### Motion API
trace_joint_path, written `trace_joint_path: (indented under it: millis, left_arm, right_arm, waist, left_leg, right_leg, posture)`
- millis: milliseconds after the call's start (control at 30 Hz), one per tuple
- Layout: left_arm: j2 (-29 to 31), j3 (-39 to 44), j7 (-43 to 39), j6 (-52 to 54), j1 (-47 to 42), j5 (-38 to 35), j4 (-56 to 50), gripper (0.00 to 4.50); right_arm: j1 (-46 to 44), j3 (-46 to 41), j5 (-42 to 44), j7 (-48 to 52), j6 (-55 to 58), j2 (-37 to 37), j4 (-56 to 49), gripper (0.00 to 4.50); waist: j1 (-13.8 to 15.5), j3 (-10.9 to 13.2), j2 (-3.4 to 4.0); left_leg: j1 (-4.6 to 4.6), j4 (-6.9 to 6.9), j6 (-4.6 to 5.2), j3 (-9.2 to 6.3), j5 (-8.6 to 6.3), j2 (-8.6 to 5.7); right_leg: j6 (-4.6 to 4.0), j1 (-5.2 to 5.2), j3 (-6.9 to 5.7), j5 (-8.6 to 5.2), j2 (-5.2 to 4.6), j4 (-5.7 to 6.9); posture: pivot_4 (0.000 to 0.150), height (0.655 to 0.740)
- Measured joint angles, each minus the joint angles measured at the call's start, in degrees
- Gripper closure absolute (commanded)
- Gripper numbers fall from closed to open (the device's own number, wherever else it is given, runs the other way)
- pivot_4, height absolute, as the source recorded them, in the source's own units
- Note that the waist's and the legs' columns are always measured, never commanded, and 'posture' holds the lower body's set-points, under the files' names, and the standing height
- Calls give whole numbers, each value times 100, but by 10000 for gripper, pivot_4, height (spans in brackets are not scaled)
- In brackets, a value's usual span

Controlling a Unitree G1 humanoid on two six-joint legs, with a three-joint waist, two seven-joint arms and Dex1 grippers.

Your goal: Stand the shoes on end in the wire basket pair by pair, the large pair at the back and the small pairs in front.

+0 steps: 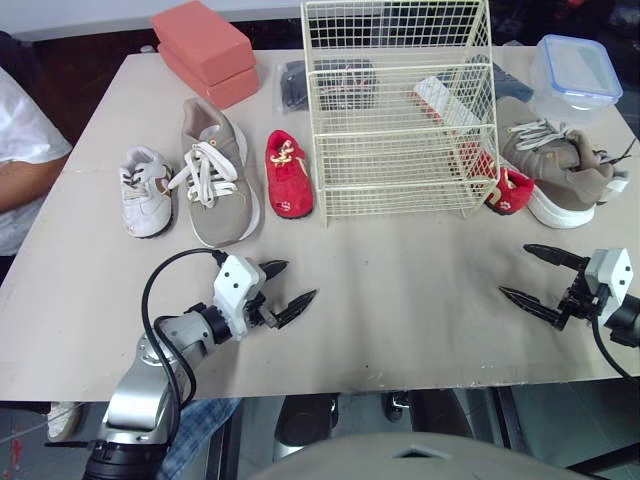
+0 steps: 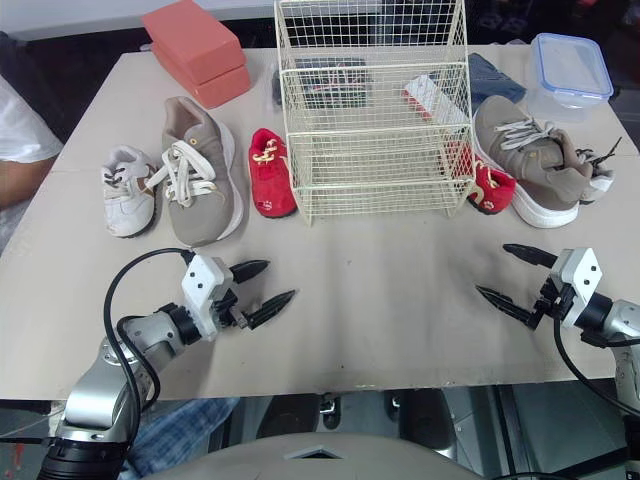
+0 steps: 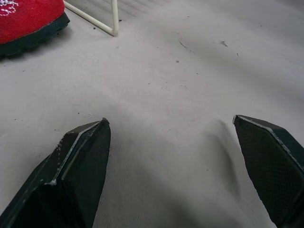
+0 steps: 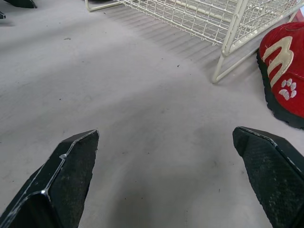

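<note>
The table has a plain beige top with a seam running across its width. Two salmon-pink rectangular blocks are stacked at the far left corner, the upper one set askew on the lower. A clear plastic container with a blue-rimmed lid, closed, stands at the far right corner. A folded piece of blue fabric lies just beside the container, toward the centre. A person in a white sleeve is at the left edge, forearm against the table side.

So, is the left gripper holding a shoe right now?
No, the left gripper is open above the bare table, nothing between its fingers.
</note>
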Motion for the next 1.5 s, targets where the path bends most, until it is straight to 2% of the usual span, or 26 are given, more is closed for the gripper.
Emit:
trace_joint_path:
  millis: [233,833,933,1233,1400,1500]
  left_arm:
    - [139,199,-157,148,285,-259,-188,531]
    - [232,265,-372,346,216,-338,-250,531]
    - [298,335,-518,411,116,-511,-262,531]
    - [720,981,-899,1061,-850,-1981,-962,531]
    - [984,1019,-976,1270,-1137,-2224,-1077,531]
    - [1246,1111,-1111,1349,-1182,-2365,-1152,531]
  right_arm:
    - [252,2,4,45,-22,9,-11,0]
    - [404,-36,95,-13,-35,16,-130,0]
    - [224,-234,223,-23,-32,9,30,0]
    - [-644,-926,601,-954,517,-14,347,0]
    - [-889,-716,706,-1148,973,5,-214,0]
    - [-1226,-286,665,-1236,1329,-73,-764,0]
  waist:
    - [-3,0,1]
    - [1,1,0]
    - [1,2,-2]
    - [3,5,-6]
    - [-29,9,-2]
    - [-20,11,-1]
  left_leg:
    - [-2,-1,0,1,0,1]
    - [-2,0,0,0,0,0]
    - [-3,0,0,0,0,0]
    - [-6,0,-1,-1,0,-3]
    - [-4,-1,-2,4,1,1]
    - [-3,0,-2,4,1,2]
  right_leg:
    - [-1,-2,1,-1,-1,-2]
    - [0,-1,-1,-1,0,-2]
    - [0,-2,-1,0,0,-2]
    - [0,-2,1,0,0,-1]
    - [0,-4,9,1,5,0]
    - [0,-5,7,1,5,1]
  posture:
    - [1500,6860]
    - [1500,6860]
    - [1500,6860]
    - [1500,6860]
    - [1500,6860]
    - [1500,6860]
